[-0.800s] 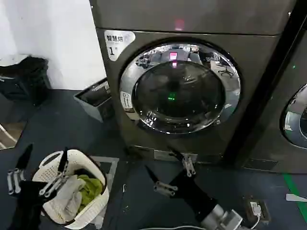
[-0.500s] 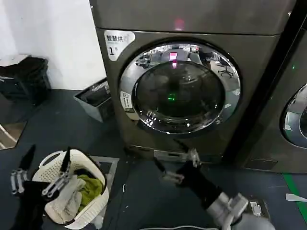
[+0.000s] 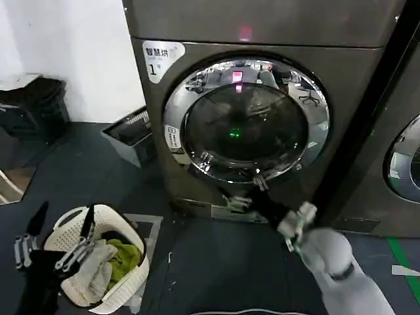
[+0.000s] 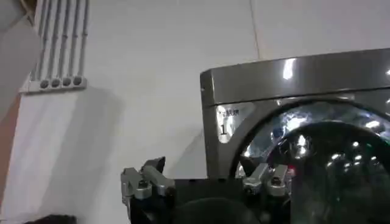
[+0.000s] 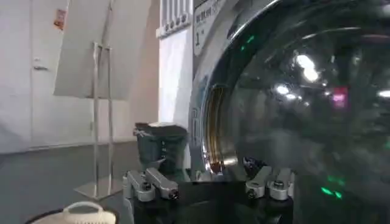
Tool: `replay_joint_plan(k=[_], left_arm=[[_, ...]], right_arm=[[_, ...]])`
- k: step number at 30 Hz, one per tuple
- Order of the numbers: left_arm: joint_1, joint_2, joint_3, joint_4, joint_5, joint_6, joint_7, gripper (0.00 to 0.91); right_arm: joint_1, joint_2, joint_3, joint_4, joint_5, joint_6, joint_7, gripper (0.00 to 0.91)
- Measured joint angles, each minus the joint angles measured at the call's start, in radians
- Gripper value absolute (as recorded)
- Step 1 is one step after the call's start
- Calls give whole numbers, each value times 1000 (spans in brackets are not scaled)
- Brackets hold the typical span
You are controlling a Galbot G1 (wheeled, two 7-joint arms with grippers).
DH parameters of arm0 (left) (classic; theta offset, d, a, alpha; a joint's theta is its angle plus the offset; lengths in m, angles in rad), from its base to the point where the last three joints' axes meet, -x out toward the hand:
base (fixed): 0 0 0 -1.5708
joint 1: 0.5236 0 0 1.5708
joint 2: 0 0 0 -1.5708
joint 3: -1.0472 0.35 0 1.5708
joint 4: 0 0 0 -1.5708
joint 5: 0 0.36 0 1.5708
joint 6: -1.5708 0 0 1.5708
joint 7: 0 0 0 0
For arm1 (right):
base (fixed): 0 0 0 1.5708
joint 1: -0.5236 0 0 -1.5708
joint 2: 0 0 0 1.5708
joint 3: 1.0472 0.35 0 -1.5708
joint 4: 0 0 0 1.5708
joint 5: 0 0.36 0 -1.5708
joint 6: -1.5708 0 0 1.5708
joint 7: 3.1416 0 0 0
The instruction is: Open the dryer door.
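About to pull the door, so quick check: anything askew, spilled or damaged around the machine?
Nothing stands out. The dryer door sits shut and flush, chrome rim intact. The right pincer is open at the door's lower edge. The left pincer hangs open over the laundry basket, whose clothes stay inside.

Right gripper (image 3: 248, 192) spread, extended; left gripper (image 3: 56, 244) low.

The door (image 3: 246, 121) has a wide mirror-bright chrome rim around dark, glossy glass that throws back lights. The dryer (image 3: 354, 98) body looks like smooth brushed grey metal with a soft sheen. The basket (image 3: 72, 223) is white perforated plastic, holding soft matt cloth (image 3: 121, 257). The right gripper (image 3: 248, 192) has black matt fingers with bare metal joints. The floor (image 3: 85, 177) is dark and matt.
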Motion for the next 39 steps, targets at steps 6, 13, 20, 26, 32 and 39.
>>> replay_joint_plan(k=[6,13,20,26,32,39], left_arm=[[0,0,0,10,-5,3,0,907],[1,0,-2,10,-3,17,6,907],[6,0,7,29,23,-8,12,907],[19,0,15,19,26,-8,12,907],[20,0,12,19,46,35,18,907],[-2,0,-14,9,2,164,23,907]], right_arm=[[110,30,-92,-109,-36,14,-11,907],[230,87,-179,-222,-42,32,0,907],[327,150,-227,-322,-40,30,-7,907],[377,193,-250,-408,-40,31,-16,907],[407,208,-265,-446,-11,14,-62,907],[398,185,-246,-427,6,4,-187,907]])
